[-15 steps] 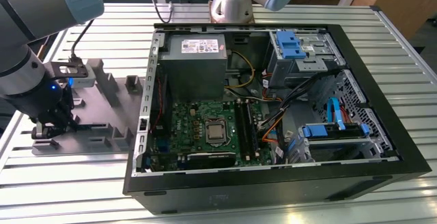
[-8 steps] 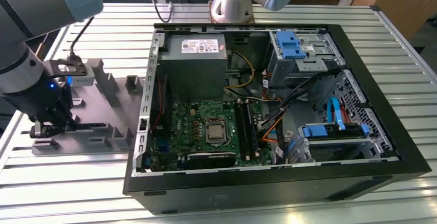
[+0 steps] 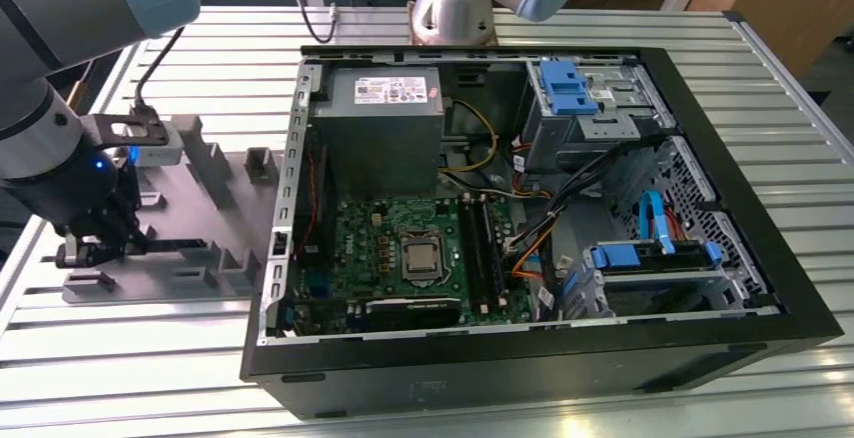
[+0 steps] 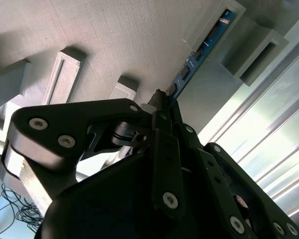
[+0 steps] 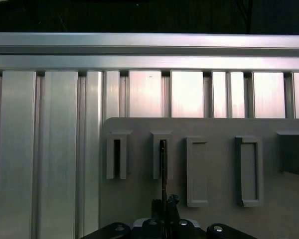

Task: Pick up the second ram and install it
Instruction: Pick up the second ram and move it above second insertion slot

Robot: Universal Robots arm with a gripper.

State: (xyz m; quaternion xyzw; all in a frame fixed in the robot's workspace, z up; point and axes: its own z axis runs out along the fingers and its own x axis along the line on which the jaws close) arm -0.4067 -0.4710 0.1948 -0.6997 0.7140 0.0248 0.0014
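Observation:
The second ram (image 4: pixel 205 44) is a thin blue-green stick with black chips, standing on edge in a slot of the grey holder plate (image 4: pixel 119 40). The first wrist view shows the ram (image 5: pixel 163 164) edge-on as a dark line in its slot. My gripper (image 4: pixel 162 99) is down on the ram's near end, with the black fingers pressed together on it. In the exterior view the gripper (image 3: pixel 100 248) hangs over the holder plate (image 3: pixel 200 288) at that view's left, and the ram (image 3: pixel 174 246) shows as a dark bar beside it. The long black motherboard slots (image 3: pixel 478 248) lie inside the open computer case.
The open black computer case (image 3: pixel 747 258) holds the green motherboard (image 3: pixel 374 248), a grey power supply (image 3: pixel 380 118), blue drive brackets (image 3: pixel 567 88) and loose cables. Raised grey blocks (image 3: pixel 200 158) stand on the holder plate. Everything sits on a ribbed aluminium table (image 5: pixel 40 149).

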